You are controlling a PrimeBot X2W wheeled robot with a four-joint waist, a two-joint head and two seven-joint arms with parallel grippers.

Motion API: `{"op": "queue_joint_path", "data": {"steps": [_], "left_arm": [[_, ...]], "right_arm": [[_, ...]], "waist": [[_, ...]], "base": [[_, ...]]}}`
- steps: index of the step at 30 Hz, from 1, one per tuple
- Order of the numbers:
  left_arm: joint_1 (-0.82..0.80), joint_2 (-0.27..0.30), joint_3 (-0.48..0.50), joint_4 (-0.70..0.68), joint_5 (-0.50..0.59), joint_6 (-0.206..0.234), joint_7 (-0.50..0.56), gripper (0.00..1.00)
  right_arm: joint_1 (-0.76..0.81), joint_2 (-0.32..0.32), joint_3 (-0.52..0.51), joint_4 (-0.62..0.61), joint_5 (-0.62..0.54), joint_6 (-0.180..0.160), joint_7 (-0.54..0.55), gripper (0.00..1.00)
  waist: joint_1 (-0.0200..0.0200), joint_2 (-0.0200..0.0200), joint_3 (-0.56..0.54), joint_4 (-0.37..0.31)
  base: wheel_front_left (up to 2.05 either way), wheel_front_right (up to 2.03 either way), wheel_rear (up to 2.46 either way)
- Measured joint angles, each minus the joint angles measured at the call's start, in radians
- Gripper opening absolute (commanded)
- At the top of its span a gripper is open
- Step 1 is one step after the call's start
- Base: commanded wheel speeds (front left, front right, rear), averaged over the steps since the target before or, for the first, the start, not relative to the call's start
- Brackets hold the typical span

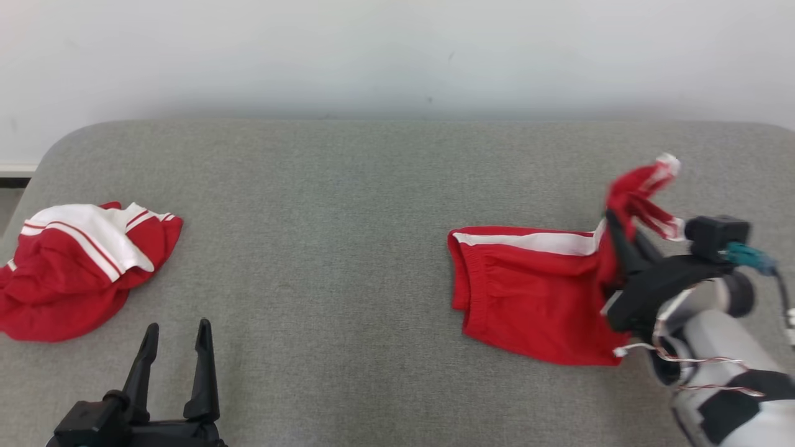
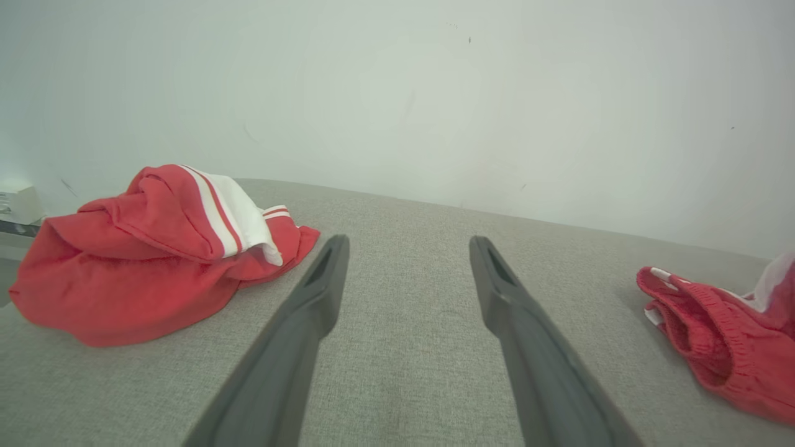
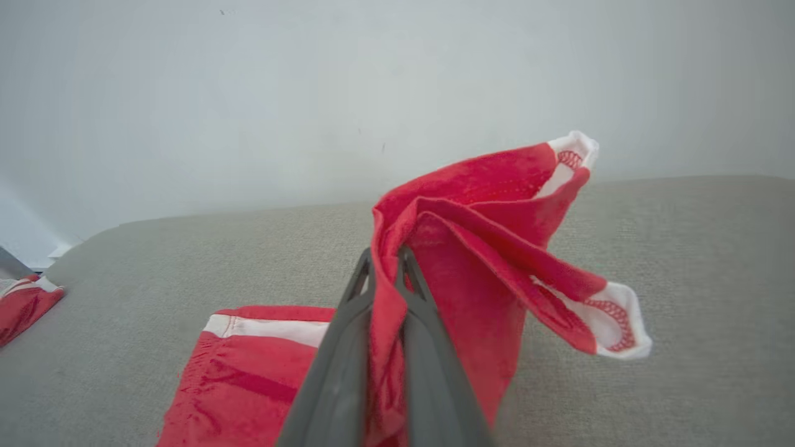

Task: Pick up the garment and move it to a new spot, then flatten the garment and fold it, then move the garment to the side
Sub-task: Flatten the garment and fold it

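Right gripper [image 1: 616,218] is clamping the garment [image 1: 528,292] by its lifted hem, at the right of the head view. Left gripper [image 1: 177,332] is idling with fingers apart, lower left. I'm judging the fold needs a slow, low carry toward the waistband, with edges aligned.

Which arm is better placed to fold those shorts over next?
Right, probably. The right gripper is shut on the shorts at their raised leg end; the rest lies flat. The left gripper is open, far off near the crumpled garment.
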Motion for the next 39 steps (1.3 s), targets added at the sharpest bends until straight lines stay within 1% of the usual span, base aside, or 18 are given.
{"op": "queue_joint_path", "data": {"steps": [4,7,16,21,22,23,24,26,29,31,32,35,36,37,39], "left_arm": [[-0.001,-0.001,-0.004,0.003,0.000,0.000,0.000,1.00],[-0.008,-0.002,-0.014,0.007,-0.008,0.000,0.000,1.00],[-0.019,-0.004,-0.021,0.021,-0.015,0.000,0.000,1.00],[-0.018,-0.004,-0.012,0.028,-0.015,0.000,0.000,1.00],[-0.016,-0.004,-0.013,0.029,-0.015,0.000,0.000,1.00],[-0.016,-0.005,-0.013,0.030,-0.015,0.000,0.000,1.00],[-0.015,-0.005,-0.013,0.031,-0.015,0.000,0.000,1.00],[-0.015,-0.005,-0.014,0.033,-0.015,0.000,0.000,1.00],[-0.013,-0.005,-0.017,0.036,-0.013,0.000,0.000,1.00],[-0.011,-0.005,-0.014,0.036,-0.010,0.000,0.000,1.00],[-0.006,-0.005,-0.014,0.034,-0.009,0.000,0.000,1.00],[0.001,-0.005,-0.014,0.030,-0.008,0.000,0.000,1.00],[0.001,-0.005,-0.014,0.029,-0.007,0.000,0.000,1.00],[0.001,-0.005,-0.015,0.028,-0.007,0.000,0.000,1.00],[0.001,-0.005,-0.017,0.027,-0.007,0.000,0.000,1.00]], "right_arm": [[0.003,0.060,0.032,-0.031,-0.030,0.000,0.023,0.00],[0.020,0.090,0.059,-0.026,-0.066,0.000,0.031,0.00],[0.080,0.149,0.068,0.031,-0.084,0.000,0.012,0.00],[0.095,0.177,0.087,0.052,-0.082,0.000,-0.005,0.00],[0.097,0.178,0.091,0.053,-0.080,0.000,-0.010,0.32],[0.099,0.177,0.094,0.049,-0.079,0.000,-0.026,0.91],[0.099,0.174,0.098,0.044,-0.079,0.000,-0.038,1.00],[0.103,0.166,0.101,0.030,-0.071,0.000,-0.060,1.00],[0.116,0.132,0.084,-0.006,-0.064,0.000,-0.094,1.00],[0.129,0.107,0.056,-0.030,-0.060,0.000,-0.110,1.00],[0.147,0.083,0.020,-0.045,-0.060,0.000,-0.119,1.00],[0.175,0.052,-0.033,-0.040,-0.067,0.000,-0.123,0.99],[0.181,0.048,-0.047,-0.036,-0.067,0.000,-0.124,0.39],[0.184,0.047,-0.058,-0.028,-0.073,0.000,-0.124,0.00],[0.189,0.047,-0.071,-0.008,-0.089,0.000,-0.120,0.00]], "waist": [[0.0000,0.0000,0.010,0.019],[0.0001,0.0001,0.018,0.039],[0.0001,0.0001,0.034,0.090],[0.0001,0.0002,0.031,0.086],[0.0001,0.0001,0.029,0.082],[0.0001,0.0001,0.026,0.079],[0.0001,0.0002,0.022,0.075],[0.0001,0.0001,0.015,0.069],[0.0001,0.0001,0.001,0.060],[0.0001,0.0001,-0.007,0.054],[0.0000,0.0001,-0.013,0.047],[0.0000,0.0001,-0.020,0.040],[0.0000,0.0001,-0.021,0.040],[0.0000,0.0001,-0.021,0.039],[0.0001,0.0001,-0.020,0.040]], "base": [[0.00,0.00,0.00],[0.00,0.00,0.00],[0.00,0.00,0.00],[0.00,0.00,0.00],[0.00,0.00,0.00],[0.00,0.00,0.00],[0.00,0.00,0.00],[0.00,0.00,0.00],[0.00,0.00,0.00],[0.00,0.00,0.00],[0.00,0.00,0.00],[0.00,0.00,0.00],[0.00,0.00,0.00],[0.00,0.00,0.00],[0.00,0.00,0.00]]}}
